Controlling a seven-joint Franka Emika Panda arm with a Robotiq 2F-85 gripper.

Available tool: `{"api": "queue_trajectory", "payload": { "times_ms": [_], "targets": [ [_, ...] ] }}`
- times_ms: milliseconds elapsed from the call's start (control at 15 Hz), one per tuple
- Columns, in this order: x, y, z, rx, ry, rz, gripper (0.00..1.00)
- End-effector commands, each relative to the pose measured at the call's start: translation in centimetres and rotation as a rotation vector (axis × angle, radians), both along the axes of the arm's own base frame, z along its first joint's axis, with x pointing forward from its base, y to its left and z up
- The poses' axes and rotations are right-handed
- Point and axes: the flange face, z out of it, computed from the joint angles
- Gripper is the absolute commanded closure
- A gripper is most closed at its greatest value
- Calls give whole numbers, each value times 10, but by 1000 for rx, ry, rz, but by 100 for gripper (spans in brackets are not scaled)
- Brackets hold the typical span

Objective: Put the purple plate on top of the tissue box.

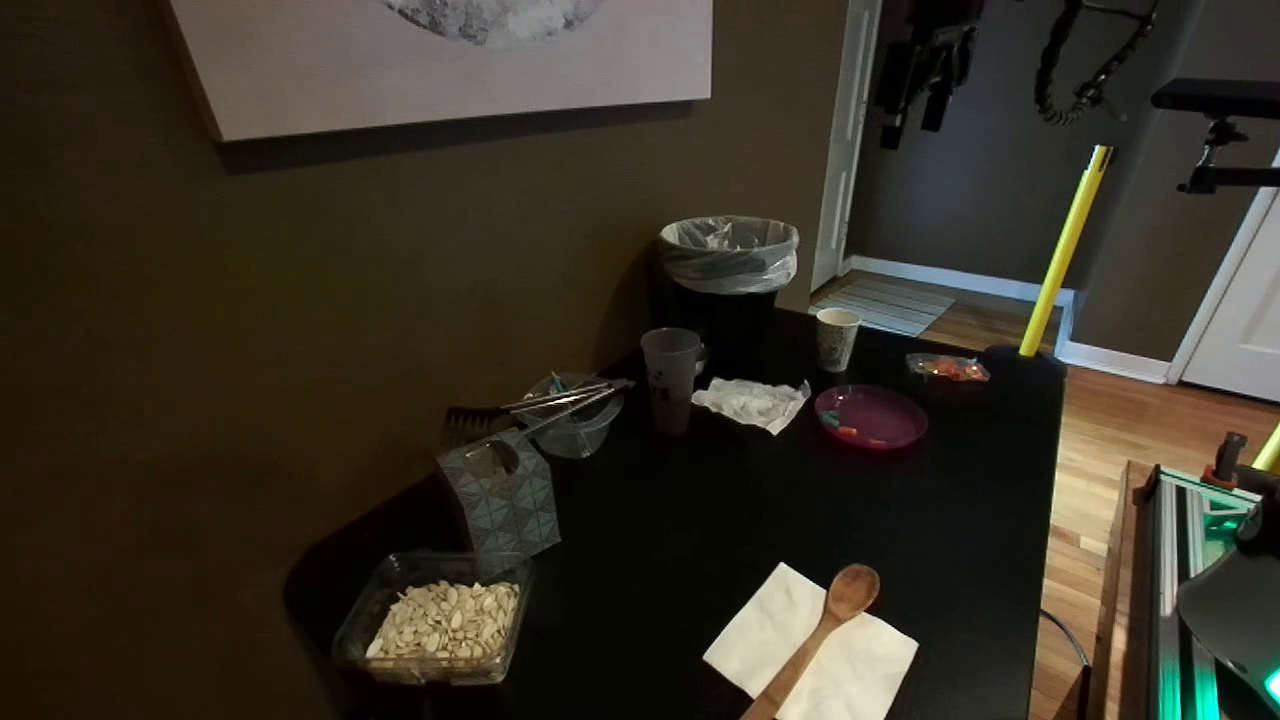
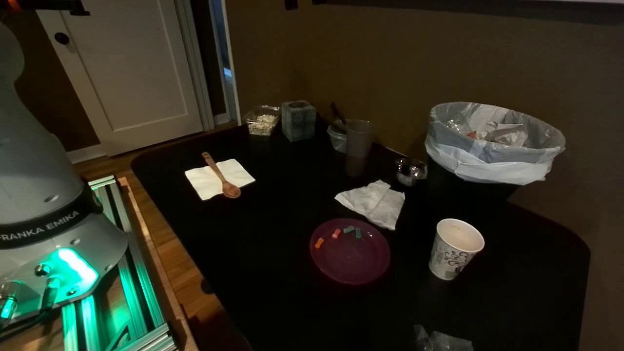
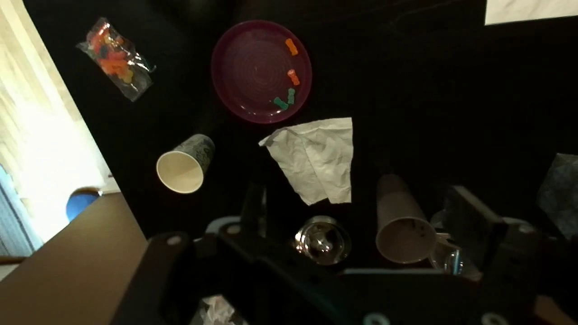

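The black hand (image 3: 365, 207) stands wide, empty; the round glossy purple plate (image 3: 253, 74) lies in the wrist view's upper centre; a tilted lift could spill its orange and green bits (image 3: 291, 96); off-centre placing could tip it off the grey patterned cube-shaped tissue box (image 2: 299, 124).

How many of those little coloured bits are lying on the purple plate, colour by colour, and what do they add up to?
Green bits: 2
Orange or pinkish-orange bits: 2
Total on the purple plate: 4
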Motion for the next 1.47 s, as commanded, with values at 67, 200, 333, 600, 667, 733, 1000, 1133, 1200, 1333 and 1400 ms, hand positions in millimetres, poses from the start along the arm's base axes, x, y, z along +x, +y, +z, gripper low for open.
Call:
{"api": "queue_trajectory", "payload": {
  "times_ms": [67, 200, 333, 600, 667, 733, 1000, 1133, 1200, 1333, 1400],
  "targets": [
    [10, -56, -42, 54, 48, -177, 0],
    [10, -81, -68, 102, 96, -235, 0],
    [7, -102, -89, 150, 132, -265, 0],
    [3, -115, -97, 166, 167, -289, 0],
    [3, -116, -97, 166, 168, -290, 0],
    [4, -114, -96, 164, 165, -286, 0],
    [9, -117, -101, 190, 160, -283, 0],
    [9, -130, -120, 238, 172, -313, 0],
    [6, -138, -132, 261, 182, -334, 0],
    [-1, -159, -156, 308, 184, -385, 0],
    [-4, -171, -169, 328, 186, -397, 0]
  ]
}}
